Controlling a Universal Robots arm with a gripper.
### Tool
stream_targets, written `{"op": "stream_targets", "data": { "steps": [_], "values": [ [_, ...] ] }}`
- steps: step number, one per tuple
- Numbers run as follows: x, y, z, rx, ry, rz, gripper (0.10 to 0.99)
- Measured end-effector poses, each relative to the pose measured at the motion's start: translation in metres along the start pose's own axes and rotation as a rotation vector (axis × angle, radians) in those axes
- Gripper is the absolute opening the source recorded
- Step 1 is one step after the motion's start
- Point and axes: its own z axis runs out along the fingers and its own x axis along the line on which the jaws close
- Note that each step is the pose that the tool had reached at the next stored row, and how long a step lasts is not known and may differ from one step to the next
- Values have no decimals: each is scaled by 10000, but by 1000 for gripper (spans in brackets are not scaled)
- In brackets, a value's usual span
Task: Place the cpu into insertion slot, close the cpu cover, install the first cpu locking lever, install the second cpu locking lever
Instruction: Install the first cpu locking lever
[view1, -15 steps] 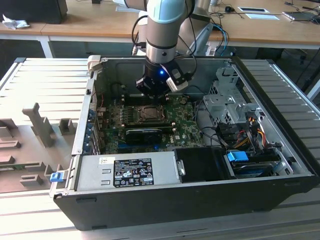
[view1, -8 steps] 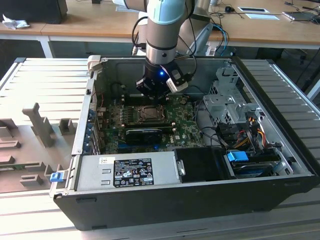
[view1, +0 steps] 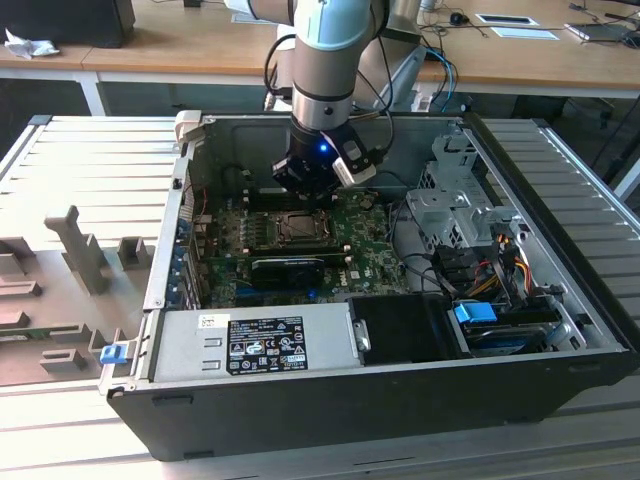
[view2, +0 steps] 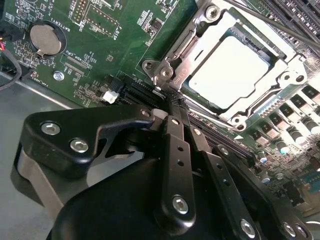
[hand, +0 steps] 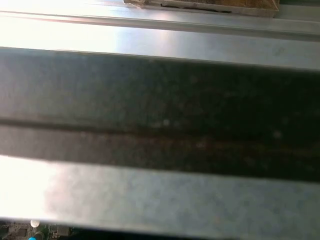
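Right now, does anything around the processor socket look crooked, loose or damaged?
Nothing stands out. The pale silvery square cpu lies flat and square in the insertion slot, with the dark metal frame cover down around it. The black gripper sits at the socket's corner beside a lever.

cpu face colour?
Pale silvery-grey, seen best in the second wrist view: the cpu sits framed by the cpu cover.

A ribbed grey metal worktop (view1: 90, 150) fills the foreground, lit unevenly by bright light. Grey blocky fixtures (view1: 75, 250) stand on it toward the exterior view's left. Behind runs a long wooden desk (view1: 180, 45) with white legs, carrying a crumpled white cloth (view1: 28, 45), papers (view1: 515, 25) and cables (view1: 455, 18).
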Motion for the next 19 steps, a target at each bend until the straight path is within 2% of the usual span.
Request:
{"op": "stream_targets", "data": {
  "steps": [4,6,7,9,13,14,19],
  "values": [
    [-1,4,-27,7,-2,0,106],
    [-1,3,-24,85,6,2,106],
    [0,2,-19,173,15,5,106],
    [-2,1,-13,234,19,5,106],
    [-2,-2,-1,288,22,8,106],
    [-4,3,9,256,11,5,106],
    [-3,-1,7,284,23,9,106]
  ]
}}
